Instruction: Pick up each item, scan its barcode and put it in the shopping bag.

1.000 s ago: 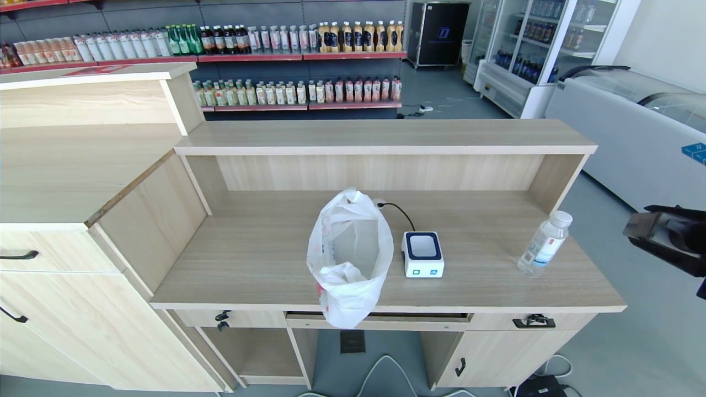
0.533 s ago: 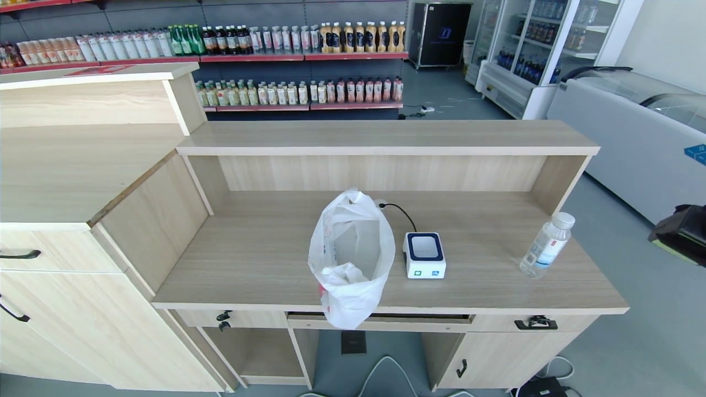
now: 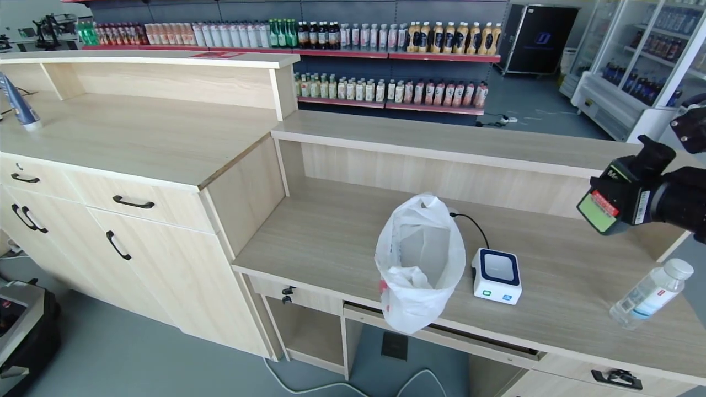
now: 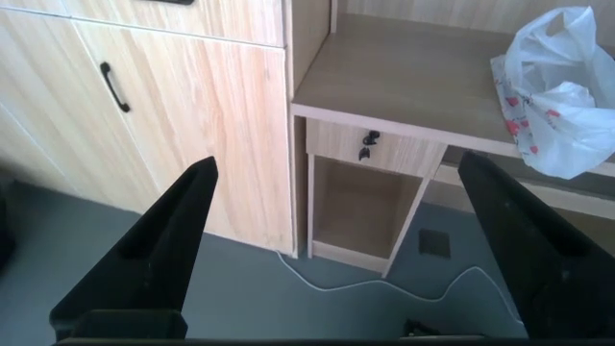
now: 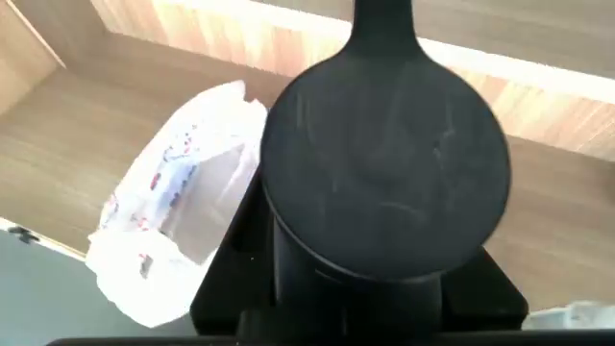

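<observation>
The table is the biggest thing here, a flat, matte slab of pale wood-grain laminate running from the middle of the head view to its lower right. At frame centre the shopping bag stands on it with its mouth open upward. It is thin, crinkled, translucent white plastic, and its lower end sags over the table's front edge. At the lower right a clear water bottle with a white cap and pale label waits near the table's end.

At the right edge, above the table, the right claw is clamped on a dark container. The container is smooth and rounded, with a green face and small red and white labels. Just right of the bag sits the scanner, a small white box with rounded corners and a dark-rimmed window facing up. The left claw is held high before the cupboard fronts with its fingers spread wide and nothing between them.

The step in hand looks like the scan. The container should go over the scanner window with its barcode side turned down toward the glass (the white label may be it, though it is too small to tell) and be held level and close. The bag is flimsy, so the container is best lowered straight through the mouth without dragging the wall.
</observation>
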You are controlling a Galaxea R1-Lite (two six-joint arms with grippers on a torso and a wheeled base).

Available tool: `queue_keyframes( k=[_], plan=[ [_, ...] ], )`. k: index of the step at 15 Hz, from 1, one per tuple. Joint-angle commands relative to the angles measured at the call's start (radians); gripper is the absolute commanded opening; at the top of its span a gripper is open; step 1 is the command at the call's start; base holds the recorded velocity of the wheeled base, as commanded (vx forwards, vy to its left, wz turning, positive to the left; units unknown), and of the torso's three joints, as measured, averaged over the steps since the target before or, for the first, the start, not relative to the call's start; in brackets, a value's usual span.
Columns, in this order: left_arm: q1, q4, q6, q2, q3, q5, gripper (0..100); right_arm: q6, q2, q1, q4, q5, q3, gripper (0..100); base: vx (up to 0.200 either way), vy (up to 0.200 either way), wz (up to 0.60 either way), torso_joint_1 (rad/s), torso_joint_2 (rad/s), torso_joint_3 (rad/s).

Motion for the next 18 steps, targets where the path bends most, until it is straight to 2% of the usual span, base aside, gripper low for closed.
queue_keyframes(
  k=[1,3,5,7,8,9,12,18],
  plan=[
    [0.000,-0.001,0.000,0.000,0.000,0.000,100,0.270,0.245,0.064,-0.070,0.011,-0.080,0,0.000,0.000,0.00,0.000,0.00,0.000],
    [0.000,-0.001,0.000,0.000,0.000,0.000,100,0.371,0.290,0.041,-0.058,0.068,-0.055,0,0.000,0.000,0.00,0.000,0.00,0.000],
    [0.000,-0.001,0.000,0.000,0.000,0.000,100,0.370,0.307,0.016,-0.063,0.091,0.044,0,0.000,0.000,0.00,0.000,0.00,0.000],
    [0.000,-0.001,0.000,0.000,0.000,0.000,100,0.368,0.322,-0.034,-0.070,0.175,0.052,0,0.000,0.000,0.00,0.000,0.00,0.000],
    [0.000,-0.001,0.000,0.000,0.000,0.000,100,0.368,0.324,-0.036,-0.070,0.180,0.052,0,0.000,0.000,0.00,0.000,0.00,0.000],
    [0.000,-0.001,0.000,0.000,0.000,0.000,100,0.365,0.357,-0.070,-0.090,0.235,0.043,0,0.000,0.000,0.00,0.000,0.00,0.000],
    [0.000,-0.001,0.000,0.000,0.000,0.000,100,0.273,0.436,-0.106,-0.198,0.304,0.035,0,0.000,0.000,0.00,0.000,0.00,0.000],
    [0.000,-0.001,0.000,0.000,0.000,0.000,100,0.252,0.552,-0.108,-0.363,0.329,0.017,0,0.000,0.000,0.00,0.000,0.00,0.000]
  ],
)
